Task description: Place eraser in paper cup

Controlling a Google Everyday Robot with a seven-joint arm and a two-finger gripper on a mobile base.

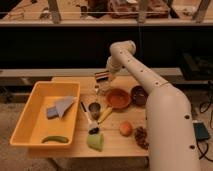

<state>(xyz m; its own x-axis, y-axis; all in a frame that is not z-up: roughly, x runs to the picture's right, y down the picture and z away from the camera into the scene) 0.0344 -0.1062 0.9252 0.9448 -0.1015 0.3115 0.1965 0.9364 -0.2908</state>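
My gripper (102, 78) is at the back of the wooden table, directly over the paper cup (104, 89), a small whitish cup next to the orange bowl. The gripper is opening to release the eraser (101, 75), a flat striped block crosswise just above the cup's rim. The cup's lower part shows below the gripper, and its opening is mostly hidden by the gripper and the eraser.
An orange bowl (118, 98) and a dark bowl (138, 95) stand to the right of the cup. A metal cup (94, 108), a brush (90, 121), a green cup (96, 142), an orange fruit (125, 128) and a pine cone (141, 137) lie in front. A yellow tray (30, 117) is at left.
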